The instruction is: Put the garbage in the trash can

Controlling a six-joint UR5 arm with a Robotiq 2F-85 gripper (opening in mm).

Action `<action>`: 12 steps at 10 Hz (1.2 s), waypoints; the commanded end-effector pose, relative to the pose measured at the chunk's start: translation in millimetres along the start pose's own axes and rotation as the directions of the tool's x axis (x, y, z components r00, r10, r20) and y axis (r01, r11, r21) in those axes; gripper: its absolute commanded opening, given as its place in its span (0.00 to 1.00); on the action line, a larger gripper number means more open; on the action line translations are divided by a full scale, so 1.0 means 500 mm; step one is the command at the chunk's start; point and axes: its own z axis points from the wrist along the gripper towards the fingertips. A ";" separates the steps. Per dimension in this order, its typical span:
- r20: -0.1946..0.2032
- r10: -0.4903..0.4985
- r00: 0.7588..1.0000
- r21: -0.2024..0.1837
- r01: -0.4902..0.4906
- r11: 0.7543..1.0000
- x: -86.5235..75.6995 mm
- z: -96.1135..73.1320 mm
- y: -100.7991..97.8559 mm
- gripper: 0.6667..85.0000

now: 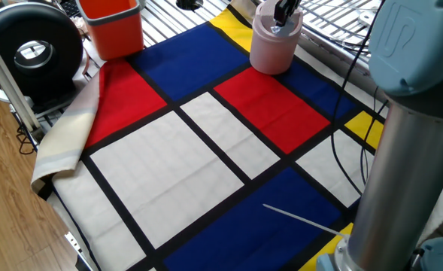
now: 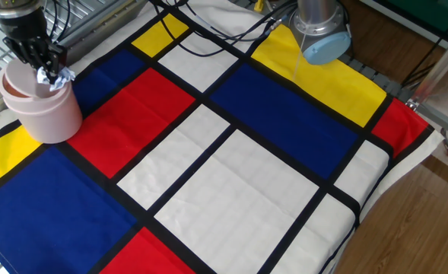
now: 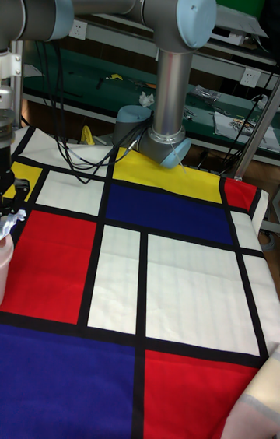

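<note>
The trash can (image 2: 41, 106) is a pale pink cylinder at the far left of the checkered cloth; it also shows as the trash can (image 1: 272, 45) and, cut off by the left edge, the trash can (image 3: 3, 268). My gripper (image 2: 47, 67) hangs straight down over its top, shut on the garbage (image 2: 56, 75), a small crumpled white-grey wad at the can's right rim. In the tall fixed view the gripper (image 3: 9, 204) holds the garbage (image 3: 11, 223) just above the can. In one fixed view the gripper (image 1: 284, 12) is dark and the wad shows just under the fingertips.
An orange square bin (image 1: 113, 27) stands at the cloth's far corner beside a black round device (image 1: 30, 48). The arm's base column (image 1: 402, 158) rises at the near right. Black cables (image 2: 208, 34) trail over the cloth. A thin white tie sticks out from the arm's base, above the cloth.
</note>
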 end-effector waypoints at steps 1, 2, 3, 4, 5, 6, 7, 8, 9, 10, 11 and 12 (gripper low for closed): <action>-0.024 -0.068 0.997 -0.019 0.068 0.998 0.005 -0.008 0.006 0.23; -0.030 -0.088 0.996 -0.020 0.087 0.996 0.005 -0.012 0.007 0.29; -0.038 -0.106 0.994 -0.028 0.105 0.994 0.005 -0.015 0.011 0.33; -0.039 -0.120 0.992 -0.033 0.119 0.992 0.002 -0.016 0.014 0.37; -0.042 -0.132 0.990 -0.033 0.131 0.991 -0.001 -0.018 0.014 0.40; -0.045 -0.146 0.988 -0.032 0.145 0.989 -0.002 -0.019 0.013 0.44; -0.048 -0.163 0.986 -0.036 0.161 0.986 -0.002 -0.019 0.015 0.47; -0.050 -0.172 0.984 -0.034 0.170 0.985 -0.004 -0.019 0.015 0.49; -0.050 -0.180 0.982 -0.028 0.179 0.984 -0.008 -0.020 0.012 0.49; -0.051 -0.188 0.981 -0.024 0.187 0.982 -0.011 -0.021 0.010 0.50; -0.055 -0.193 0.980 -0.017 0.192 0.981 -0.014 -0.028 0.008 0.50; -0.061 -0.195 0.979 -0.012 0.194 0.981 -0.016 -0.036 0.006 0.50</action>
